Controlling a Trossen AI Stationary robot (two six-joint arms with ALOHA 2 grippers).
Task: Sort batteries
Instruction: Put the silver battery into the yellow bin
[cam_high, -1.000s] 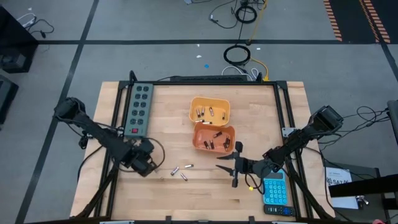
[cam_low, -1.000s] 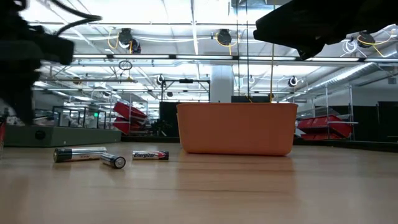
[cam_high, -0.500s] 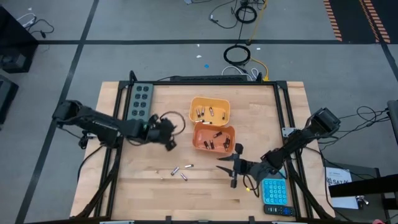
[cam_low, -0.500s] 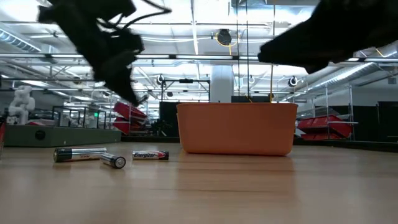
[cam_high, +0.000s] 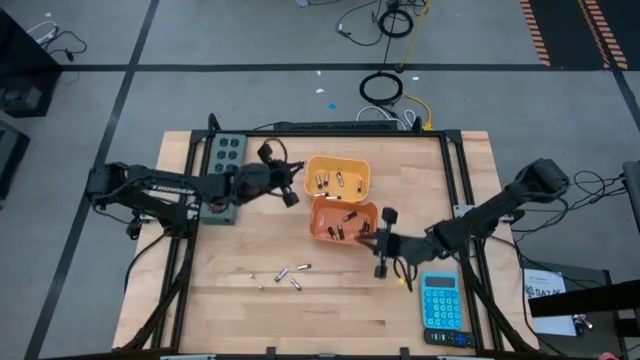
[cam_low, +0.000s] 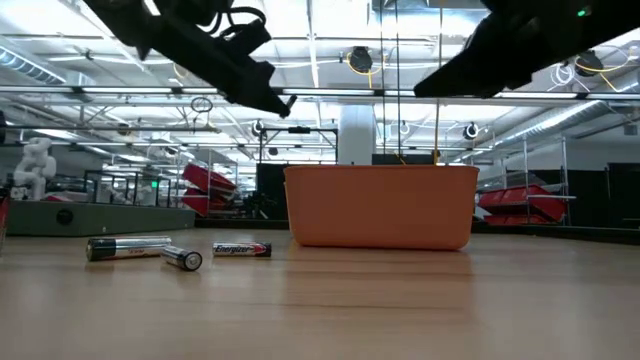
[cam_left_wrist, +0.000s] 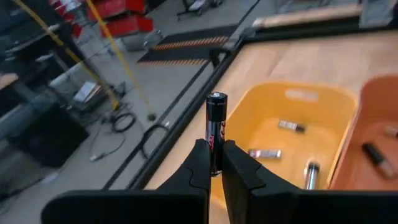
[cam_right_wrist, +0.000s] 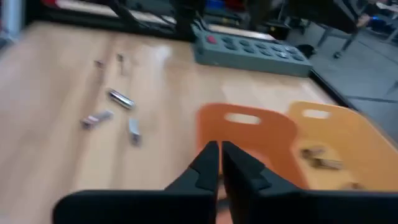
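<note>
My left gripper (cam_high: 296, 176) is shut on a dark battery (cam_left_wrist: 216, 121) just left of the yellow bin (cam_high: 337, 178), which holds several batteries. The orange bin (cam_high: 345, 220) beside it holds several dark batteries. My right gripper (cam_high: 364, 240) hovers shut at the orange bin's right near corner, with nothing between its fingers (cam_right_wrist: 207, 163). Three loose batteries (cam_high: 291, 275) lie on their sides on the wood; the low view shows them (cam_low: 182, 258) left of the orange bin (cam_low: 380, 208). My left gripper pinches the dark battery's lower end (cam_left_wrist: 216, 163) between its two fingertips. The fingers come from the table's left, nearly level, and the battery runs on along them, most of it sticking out past the tips. It is lifted clear, beside the yellow bin's left rim.
A grey power strip (cam_high: 222, 175) lies along the table's left side under my left arm. A blue calculator (cam_high: 441, 303) sits at the near right corner. Bare wood stretches across the table's near half around the loose batteries.
My left gripper has swung from the near left of the table up and toward the far edge and the yellow bin, tipping from pointing down to nearly level and rolling, staying shut. My right gripper has moved toward the orange bin and has shut.
</note>
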